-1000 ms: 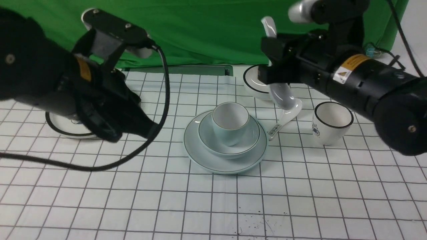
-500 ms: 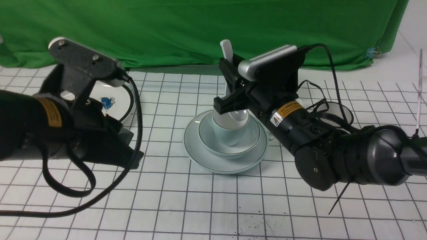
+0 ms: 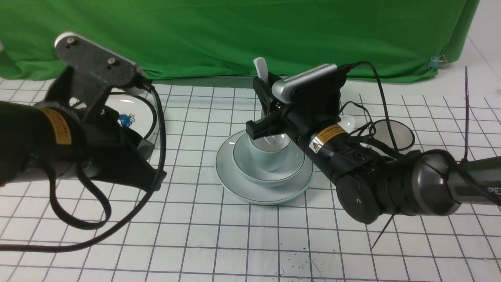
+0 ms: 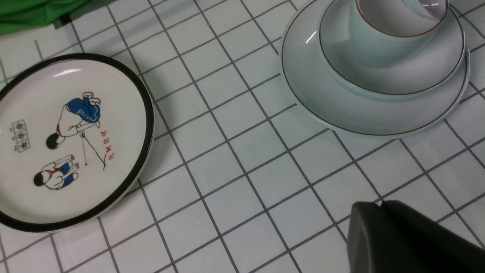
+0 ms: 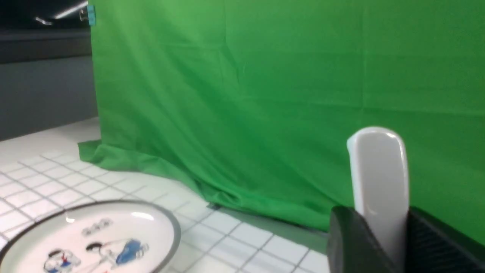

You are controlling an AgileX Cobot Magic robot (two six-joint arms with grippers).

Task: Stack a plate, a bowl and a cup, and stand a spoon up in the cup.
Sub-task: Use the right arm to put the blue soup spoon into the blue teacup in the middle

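With R gripper (image 3: 263,109) clamped on spoon (image 3: 260,69), just swung over & dipped it into cup (image 3: 268,158); only release left, prob.

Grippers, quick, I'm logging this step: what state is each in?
Left gripper: closed, empty.
Right gripper: closed on the plain white ceramic soup spoon.

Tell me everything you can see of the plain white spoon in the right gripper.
The plain white soup spoon, glossy like ceramic, stands nearly upright, its flat round-ended handle pointing up. The black right gripper is shut on the handle's middle, hiding it. The scoop end dips into the small pale blue-green cup; whether it touches the cup's bottom cannot be seen. No markings show.
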